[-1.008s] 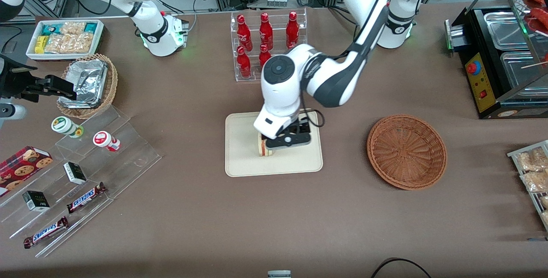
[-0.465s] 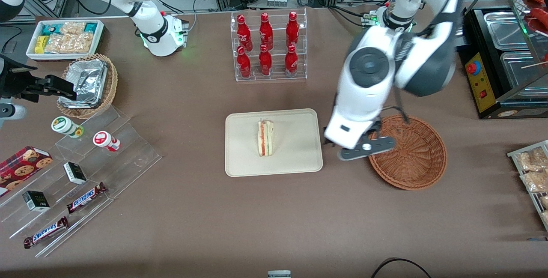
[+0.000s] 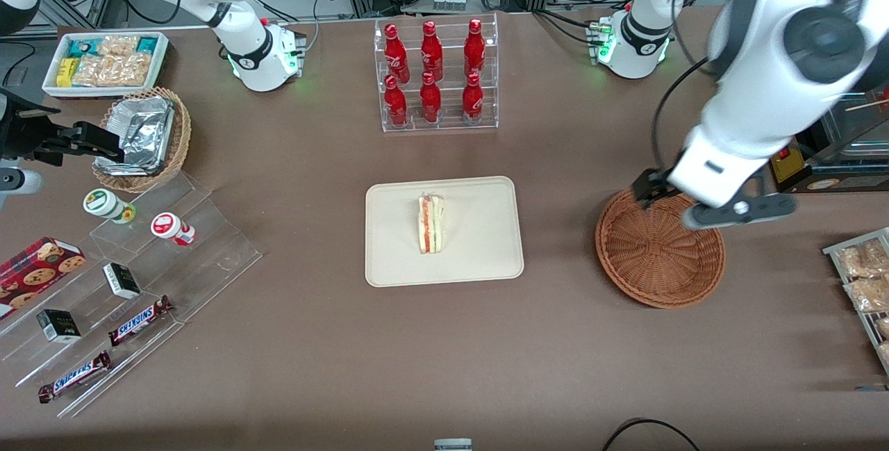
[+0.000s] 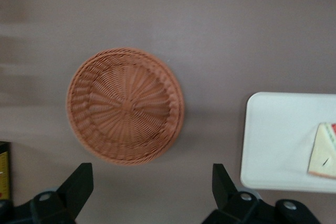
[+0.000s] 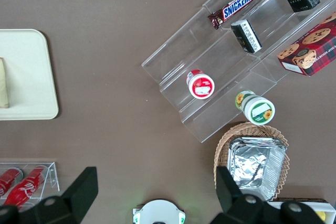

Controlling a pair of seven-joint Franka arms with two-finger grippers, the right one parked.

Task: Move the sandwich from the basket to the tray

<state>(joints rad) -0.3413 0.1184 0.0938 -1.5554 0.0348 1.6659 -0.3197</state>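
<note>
The sandwich, a pale wedge with red and green layers, lies on the cream tray in the middle of the table. It also shows in the left wrist view, where the sandwich rests on the tray. The reddish-brown wicker basket stands beside the tray toward the working arm's end, and nothing is in the basket. My gripper hangs high over the basket's rim, well apart from the sandwich. In the wrist view the gripper is open with nothing between its fingers.
A clear rack of red bottles stands farther from the front camera than the tray. A black food warmer and bagged snacks sit at the working arm's end. Acrylic steps with snacks and a foil-filled basket lie toward the parked arm's end.
My gripper was down on the sandwich at the tray; it rose and swung toward the working arm's end, past the basket's middle. The sandwich stays on the tray.
</note>
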